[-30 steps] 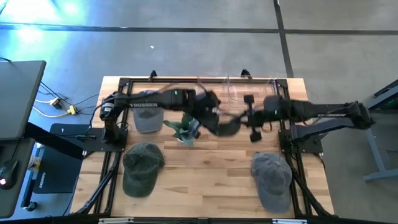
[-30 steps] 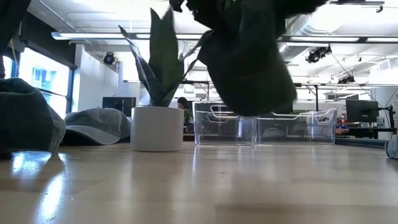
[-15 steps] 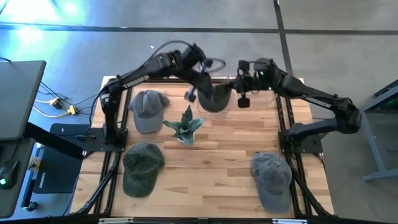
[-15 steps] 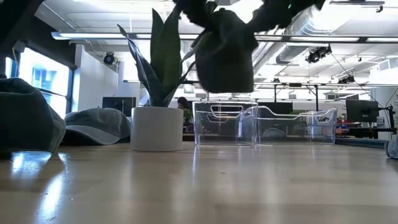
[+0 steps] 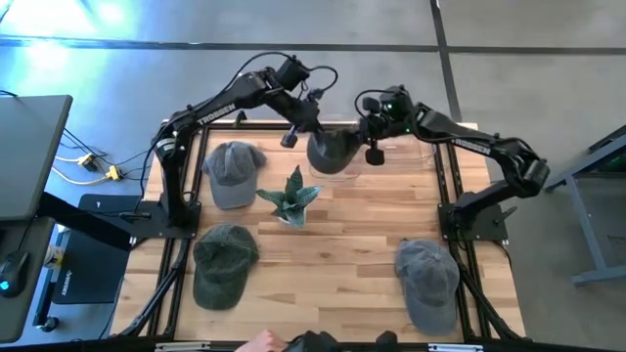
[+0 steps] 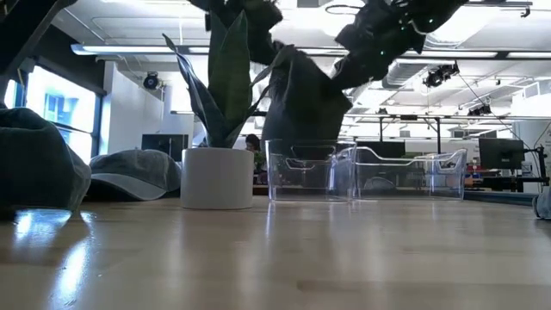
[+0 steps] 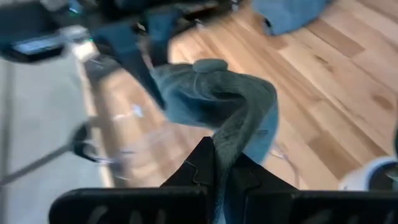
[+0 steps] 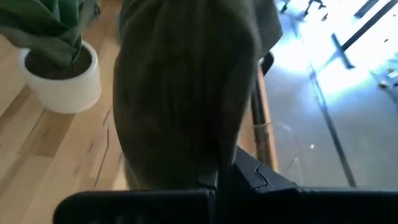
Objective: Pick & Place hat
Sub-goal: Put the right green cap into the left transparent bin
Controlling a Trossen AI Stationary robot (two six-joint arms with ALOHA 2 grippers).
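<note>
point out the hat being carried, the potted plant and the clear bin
carried hat (image 5: 333,152), high view, on its dark crown
potted plant (image 6: 217,176), low view, on the white pot
clear bin (image 6: 405,176), low view, on its front wall

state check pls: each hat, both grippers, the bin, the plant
dark hat: held up between both grippers, hanging over the clear bin
left gripper: shut on the hat
right gripper: shut on the hat
clear bin: upright on the table's far edge
grey hat: lying on the table
green hat: lying on the table
grey hat at front right: lying on the table
potted plant: upright
</note>
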